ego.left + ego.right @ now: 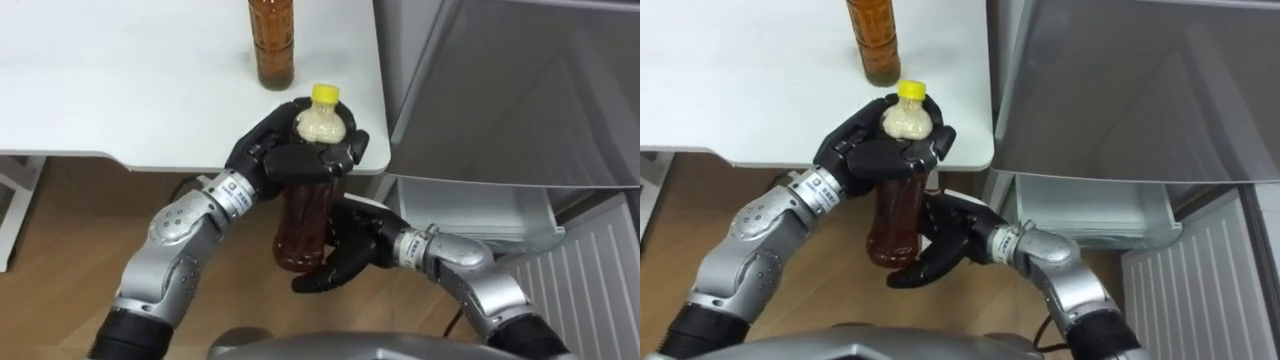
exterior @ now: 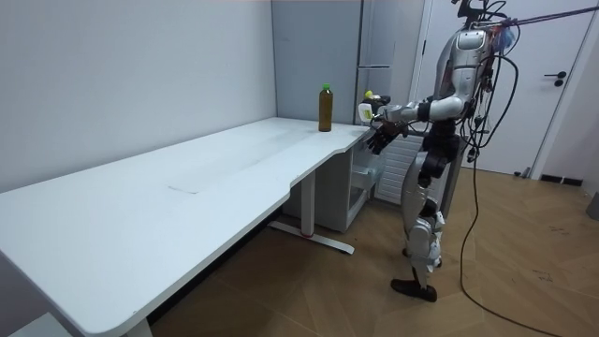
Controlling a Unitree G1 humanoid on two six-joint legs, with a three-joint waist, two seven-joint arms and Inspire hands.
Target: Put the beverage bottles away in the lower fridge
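Standing upright on a wooden floor (image 2: 524, 281) at the far end of a long white surface (image 2: 187, 215), just beside a tall grey fridge (image 2: 384, 47). Arms out forward, holding a yellow-capped plastic bottle (image 2: 367, 109), left robot hand (image 2: 384, 114) high on it, right robot hand (image 2: 379, 140) beneath. Near that corner of the surface, upright, a green-capped brown bottle (image 2: 325, 109).

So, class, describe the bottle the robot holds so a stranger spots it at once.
Find the white table by the fridge. Off its corner the left hand holds a brown bottle. Its cap is yellow; the table bottle is green-capped.
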